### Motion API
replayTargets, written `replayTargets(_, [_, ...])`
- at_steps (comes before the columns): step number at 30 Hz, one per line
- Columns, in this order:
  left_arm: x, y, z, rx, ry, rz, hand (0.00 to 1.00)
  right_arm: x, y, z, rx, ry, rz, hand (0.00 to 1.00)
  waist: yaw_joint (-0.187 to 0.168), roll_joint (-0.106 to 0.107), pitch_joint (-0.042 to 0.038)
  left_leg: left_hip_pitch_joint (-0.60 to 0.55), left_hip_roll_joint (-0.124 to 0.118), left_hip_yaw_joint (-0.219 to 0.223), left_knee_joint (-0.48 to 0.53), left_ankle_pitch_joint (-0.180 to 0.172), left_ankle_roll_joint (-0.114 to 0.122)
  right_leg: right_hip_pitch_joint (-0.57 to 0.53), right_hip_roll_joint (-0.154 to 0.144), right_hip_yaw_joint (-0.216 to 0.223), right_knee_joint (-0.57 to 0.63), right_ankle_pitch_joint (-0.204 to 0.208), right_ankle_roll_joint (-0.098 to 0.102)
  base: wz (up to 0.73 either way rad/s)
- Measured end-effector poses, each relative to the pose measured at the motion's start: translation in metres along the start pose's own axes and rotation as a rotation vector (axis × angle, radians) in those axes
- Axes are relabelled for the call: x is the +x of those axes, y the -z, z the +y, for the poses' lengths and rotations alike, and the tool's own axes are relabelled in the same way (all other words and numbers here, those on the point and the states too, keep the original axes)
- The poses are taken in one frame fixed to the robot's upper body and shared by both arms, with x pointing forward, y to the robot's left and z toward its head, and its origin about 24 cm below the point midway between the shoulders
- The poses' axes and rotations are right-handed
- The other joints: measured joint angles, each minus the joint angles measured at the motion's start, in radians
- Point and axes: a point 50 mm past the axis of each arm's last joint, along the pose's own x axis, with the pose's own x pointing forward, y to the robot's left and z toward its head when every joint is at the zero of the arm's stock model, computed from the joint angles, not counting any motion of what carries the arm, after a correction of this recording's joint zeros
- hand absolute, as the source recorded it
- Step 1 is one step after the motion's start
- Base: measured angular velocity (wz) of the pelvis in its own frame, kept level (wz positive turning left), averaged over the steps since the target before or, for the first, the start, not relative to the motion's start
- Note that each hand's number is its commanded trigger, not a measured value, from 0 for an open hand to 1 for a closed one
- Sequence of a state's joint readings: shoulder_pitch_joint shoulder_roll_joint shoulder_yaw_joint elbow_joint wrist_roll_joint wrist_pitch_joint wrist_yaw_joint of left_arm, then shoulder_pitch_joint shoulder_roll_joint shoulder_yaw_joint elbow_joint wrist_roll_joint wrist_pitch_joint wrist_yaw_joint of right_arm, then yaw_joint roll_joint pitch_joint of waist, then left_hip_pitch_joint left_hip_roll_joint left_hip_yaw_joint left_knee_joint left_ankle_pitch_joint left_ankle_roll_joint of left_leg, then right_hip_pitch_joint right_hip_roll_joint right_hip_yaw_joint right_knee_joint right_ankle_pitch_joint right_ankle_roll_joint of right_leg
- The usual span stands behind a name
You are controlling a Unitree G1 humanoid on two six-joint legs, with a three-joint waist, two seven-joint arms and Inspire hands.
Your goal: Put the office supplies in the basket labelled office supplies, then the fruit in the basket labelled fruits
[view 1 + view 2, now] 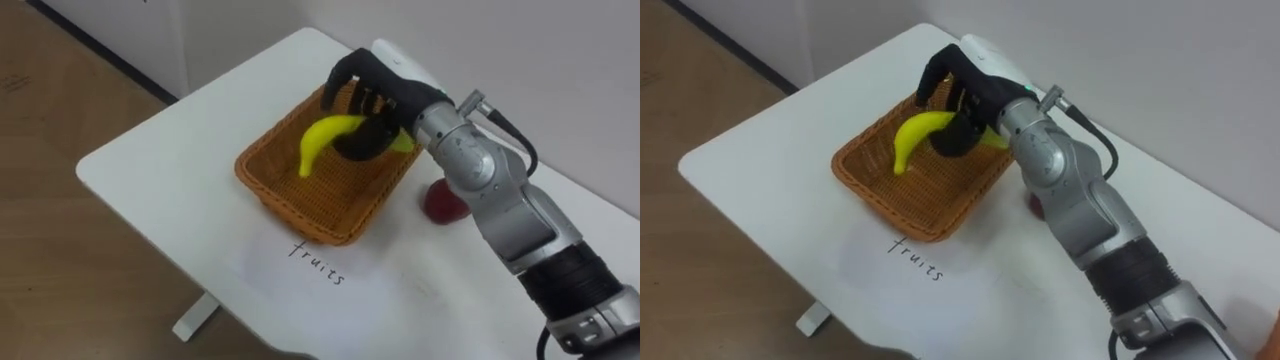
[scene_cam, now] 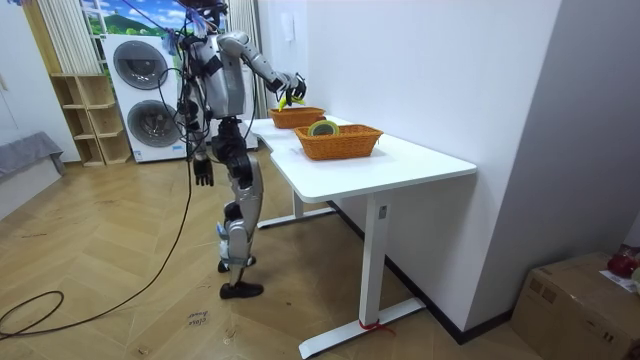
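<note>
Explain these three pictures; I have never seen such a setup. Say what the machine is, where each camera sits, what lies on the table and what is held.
This is a humanoid robot standing at a white table. Two pictures come from the camera eyes in its head, looking down; the third from a camera standing in the room. Its black right hand is curled round a yellow banana, over a wicker basket beside a handwritten label. A red fruit lies behind the arm. In the room view, a second basket holds what looks like a roll of tape, and the left hand hangs by its side.
</note>
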State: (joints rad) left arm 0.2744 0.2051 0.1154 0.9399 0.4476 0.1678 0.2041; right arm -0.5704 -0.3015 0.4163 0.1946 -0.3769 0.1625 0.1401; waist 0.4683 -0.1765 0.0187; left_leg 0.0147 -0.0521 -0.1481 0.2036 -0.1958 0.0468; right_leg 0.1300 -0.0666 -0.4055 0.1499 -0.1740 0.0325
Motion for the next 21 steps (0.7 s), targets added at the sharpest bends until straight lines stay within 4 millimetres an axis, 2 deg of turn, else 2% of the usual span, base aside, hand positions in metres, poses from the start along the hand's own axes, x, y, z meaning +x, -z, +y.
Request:
replayTargets(2, [-0.0002,0.0008,-0.0002,0.005,0.0,0.002,0.0,0.0,0.0001,-0.0001,0.0,0.0,0.0,0.0,0.001,0.002,-0.0052,-0.003,-0.001,-0.001,0.0,0.001,0.0,-0.001,-0.001,-0.009,0.0,0.0,0.0,0.0])
replayTargets(7, [-0.0002,0.0011,-0.0001,0.006,0.001,0.003,0.0,0.0,0.0001,-0.0001,0.001,0.0,0.0,0.0,-0.001,0.0,-0.0068,-0.003,-0.002,-0.002,0.002,0.006,0.0,0.002,-0.003,-0.012,0.0,0.0,0.0,0.01])
replayTargets(12, [-0.0001,0.0015,-0.0006,0.007,0.013,0.008,0.0,0.0,0.0003,-0.0002,0.001,0.001,0.002,0.0,-0.02,-0.001,-0.0074,-0.002,-0.012,-0.021,0.001,0.008,0.003,0.01,-0.007,-0.009,0.0,-0.001,0.001,0.1])
replayTargets(21, [0.0016,-0.0003,0.0009,-0.006,0.017,0.013,0.0,0.0,-0.0003,0.0014,0.014,-0.01,-0.002,0.0,-0.021,-0.006,-0.0046,0.013,-0.011,-0.017,0.0,0.009,0.004,0.015,-0.007,-0.006,0.0,-0.001,0.001,-0.01])
